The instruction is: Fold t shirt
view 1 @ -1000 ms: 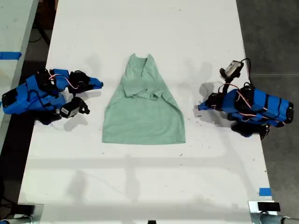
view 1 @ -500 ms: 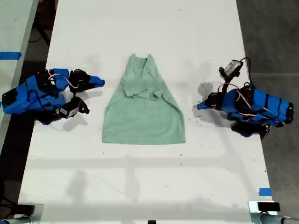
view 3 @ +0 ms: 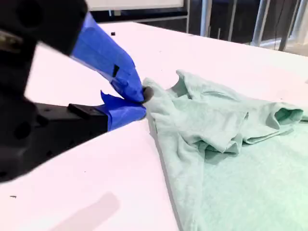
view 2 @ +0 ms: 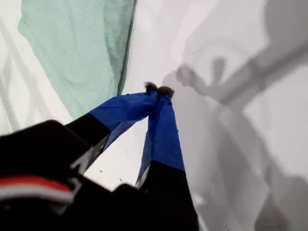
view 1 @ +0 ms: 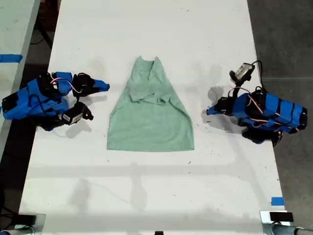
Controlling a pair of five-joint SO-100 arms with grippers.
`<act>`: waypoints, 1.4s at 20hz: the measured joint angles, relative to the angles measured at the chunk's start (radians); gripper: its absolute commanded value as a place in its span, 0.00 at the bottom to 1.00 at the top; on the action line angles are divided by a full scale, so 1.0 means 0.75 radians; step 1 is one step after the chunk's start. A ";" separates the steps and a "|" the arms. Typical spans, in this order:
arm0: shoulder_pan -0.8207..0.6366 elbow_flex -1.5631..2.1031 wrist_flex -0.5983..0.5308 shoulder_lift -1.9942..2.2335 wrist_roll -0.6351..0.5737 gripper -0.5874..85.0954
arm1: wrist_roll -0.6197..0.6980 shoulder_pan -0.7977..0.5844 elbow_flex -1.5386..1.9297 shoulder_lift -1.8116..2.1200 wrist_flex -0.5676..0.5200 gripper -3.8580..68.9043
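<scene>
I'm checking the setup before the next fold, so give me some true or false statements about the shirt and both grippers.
1. The t shirt lies flat on the white table between the two arms. True.
2. My first gripper holds the shirt's edge. False: it is shut on nothing, beside the cloth.
3. Both sleeves are folded in over the shirt's body. True.
4. My second gripper is wide open. False: its jaws are closed.
</scene>
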State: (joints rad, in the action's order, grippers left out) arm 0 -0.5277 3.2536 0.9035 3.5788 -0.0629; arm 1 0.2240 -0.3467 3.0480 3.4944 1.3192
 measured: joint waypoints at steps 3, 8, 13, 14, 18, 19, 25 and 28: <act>0.012 0.000 0.000 0.000 0.000 0.00 | -0.008 0.000 0.000 0.000 0.000 0.03; 0.014 0.000 0.000 0.000 0.000 0.00 | -0.014 0.000 0.000 0.000 0.002 0.03; -0.002 0.000 0.014 0.000 0.000 0.00 | -0.018 -0.029 0.000 0.000 0.002 0.03; -0.006 0.000 0.014 0.000 0.000 0.00 | -0.018 -0.037 0.000 0.000 0.002 0.03; -0.002 0.000 0.014 0.000 0.002 0.00 | -0.018 -0.043 0.000 0.000 0.002 0.03; -0.002 0.000 0.022 0.000 0.006 0.00 | -0.022 -0.043 0.000 0.000 0.002 0.03; -0.078 0.000 0.049 0.000 0.014 0.00 | -0.027 0.008 0.000 0.000 0.002 0.03; -0.123 0.000 0.057 0.000 -0.002 0.00 | -0.041 0.010 0.000 0.000 0.002 0.03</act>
State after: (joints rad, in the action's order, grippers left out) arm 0 -0.6197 3.2536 0.9465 3.5788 -0.0644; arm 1 0.1933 -0.3390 3.0480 3.4944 1.3208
